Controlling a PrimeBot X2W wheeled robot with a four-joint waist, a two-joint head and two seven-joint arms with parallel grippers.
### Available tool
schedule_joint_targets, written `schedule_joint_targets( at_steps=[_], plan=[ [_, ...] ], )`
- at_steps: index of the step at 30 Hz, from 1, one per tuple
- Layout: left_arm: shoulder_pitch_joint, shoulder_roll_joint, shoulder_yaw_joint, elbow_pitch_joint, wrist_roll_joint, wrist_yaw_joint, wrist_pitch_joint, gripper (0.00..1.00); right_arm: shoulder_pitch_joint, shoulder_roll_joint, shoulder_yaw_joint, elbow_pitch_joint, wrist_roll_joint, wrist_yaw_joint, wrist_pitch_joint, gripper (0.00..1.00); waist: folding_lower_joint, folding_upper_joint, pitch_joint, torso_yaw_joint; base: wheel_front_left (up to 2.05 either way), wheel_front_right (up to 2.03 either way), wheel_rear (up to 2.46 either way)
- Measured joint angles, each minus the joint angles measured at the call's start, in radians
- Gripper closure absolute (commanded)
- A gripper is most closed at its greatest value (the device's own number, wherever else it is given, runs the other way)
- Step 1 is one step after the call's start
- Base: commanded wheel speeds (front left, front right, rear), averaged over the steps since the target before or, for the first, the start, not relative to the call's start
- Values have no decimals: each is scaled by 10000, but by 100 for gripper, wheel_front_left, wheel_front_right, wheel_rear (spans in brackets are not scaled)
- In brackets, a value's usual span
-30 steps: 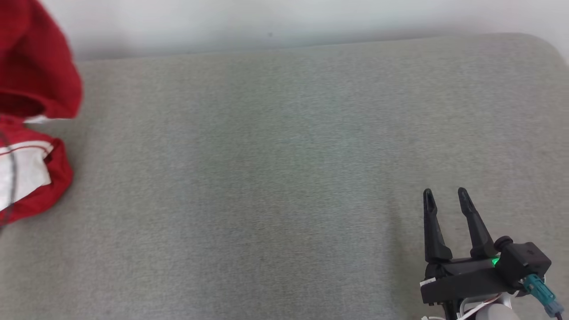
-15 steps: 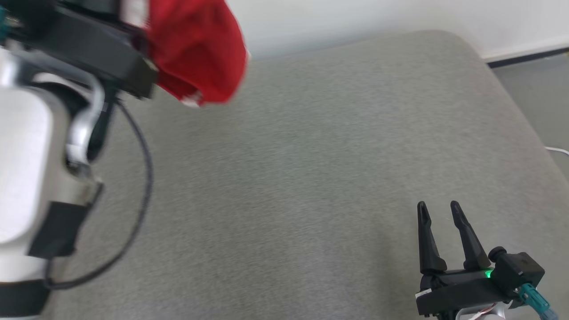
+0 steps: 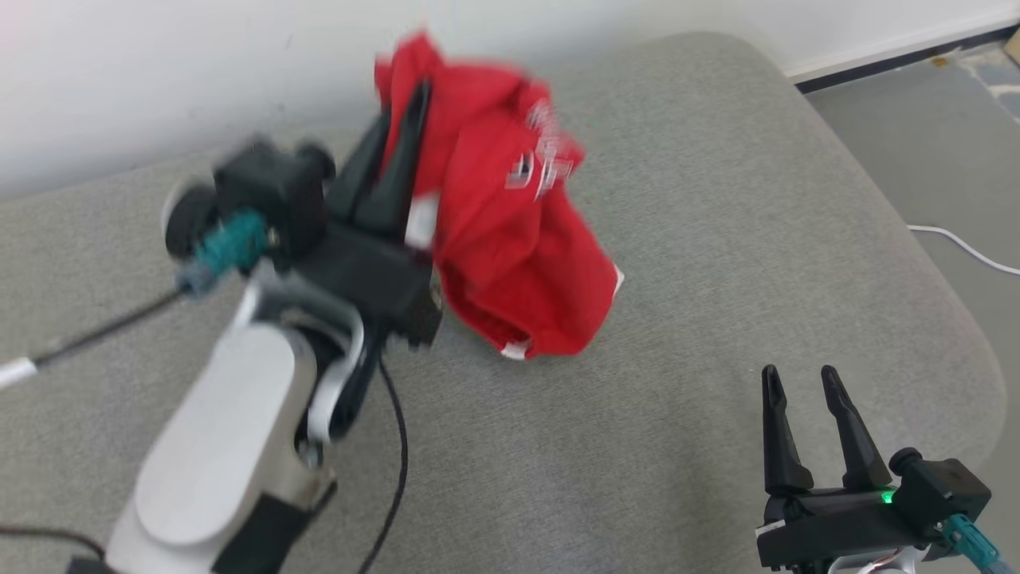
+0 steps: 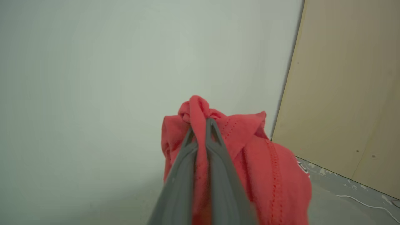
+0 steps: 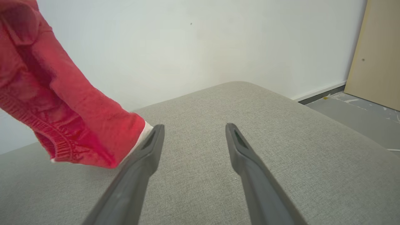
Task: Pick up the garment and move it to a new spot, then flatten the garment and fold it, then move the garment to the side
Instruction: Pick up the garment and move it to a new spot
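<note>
Garment: red, bunched, hanging at upper centre of the head view over the grey cushion. Left gripper, pinched tight on 1 fold of it. Right gripper, lower right, its 2 fingers spread and empty. Best lowered slowly onto bare cushion, keeping the pinch until the cloth rests.

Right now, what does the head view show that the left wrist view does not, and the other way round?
Head view: the open right hand low at the right, the rounded far corner of the grey cushion, and the left arm's pale forearm with its black cable.
Left wrist view: a tall beige panel beside the wall, and a stitched seam running down the cloth.
Both: the red garment, bunched and hanging from the shut left hand, with the white wall behind.
</note>
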Motion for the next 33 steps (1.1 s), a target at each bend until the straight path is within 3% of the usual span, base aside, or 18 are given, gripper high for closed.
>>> schedule_joint_targets(
  at_steps=[4, 8, 16, 17, 18, 27, 33],
  plan=[
    [1057, 125, 82, 439, -176, 165, -337, 100, -45, 0, 23, 29, -12, 0, 0, 0, 0, 0, 108, 191, 0, 0, 0],
    [1782, 639, 265, 1210, -198, 192, -552, 100, -157, 2, 84, 71, -38, 0, 0, 0, 0, 0, 244, 365, 0, 0, 0],
    [2155, 1225, 675, 2646, -462, 59, -1143, 100, -231, 0, 123, 203, -153, 0, 0, 0, 0, 0, 393, 657, 0, 0, 0],
    [2155, 1256, 686, 2824, -460, 58, -1183, 74, -240, 0, 144, 221, -155, 0, 0, 0, 0, 0, 392, 677, 0, 0, 0],
    [2155, 1258, 671, 2961, -433, 58, -1289, 0, -245, 2, 148, 244, -173, 0, 0, 0, 0, 0, 379, 694, 0, 0, 0],
    [1994, 871, 654, 2984, -401, -102, -2479, 0, -174, 4, 33, 341, -397, 0, 0, 0, 0, 0, -23, 1058, 0, 0, 0],
    [2220, 932, 855, 2245, -100, 117, -2964, 0, 43, 2, -13, 313, -564, 0, 0, 0, 0, 0, -458, 1506, 0, 0, 0]
  ],
)
